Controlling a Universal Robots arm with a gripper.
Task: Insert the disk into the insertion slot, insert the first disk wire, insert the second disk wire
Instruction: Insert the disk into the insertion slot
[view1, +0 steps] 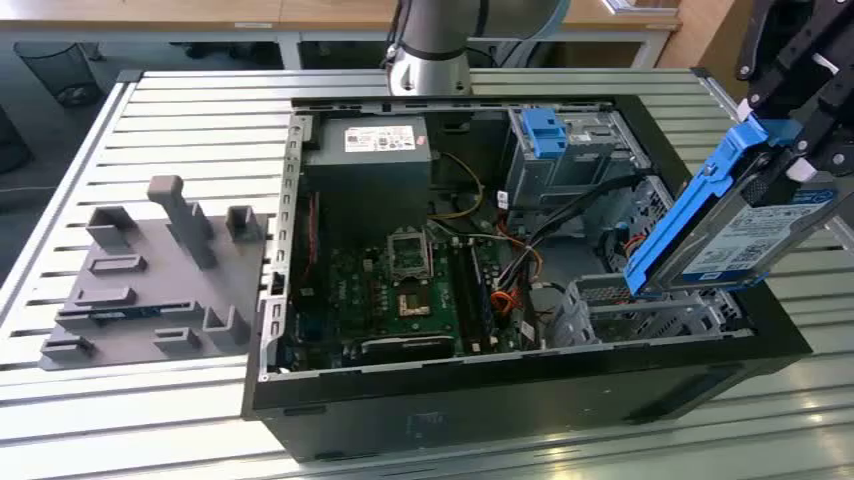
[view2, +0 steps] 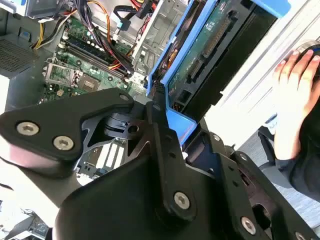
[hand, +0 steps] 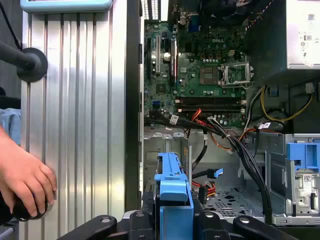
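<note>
My gripper (view1: 790, 150) is shut on the disk (view1: 747, 235), a silver drive with a white label in a bright blue carrier. It holds the disk tilted steeply in the air, at the exterior view's right edge of the open computer case. The disk's lower end hangs just above the insertion slot (view1: 641, 312), a low perforated silver cage in the case's near right corner. In the first wrist view the blue carrier (hand: 172, 192) stands edge-on between my fingers, with the cage floor (hand: 230, 197) beyond. Loose cables with a blue plug (hand: 216, 173) and a red-orange plug (hand: 207, 189) lie by the cage.
A taller grey cage with a blue tab (view1: 545, 130) stands behind the slot. The motherboard (view1: 400, 290) and power supply (view1: 367, 150) fill the case's left. A grey fixture plate (view1: 147, 280) lies on the slatted table. A person's hand (hand: 25, 185) rests on the table beside the case.
</note>
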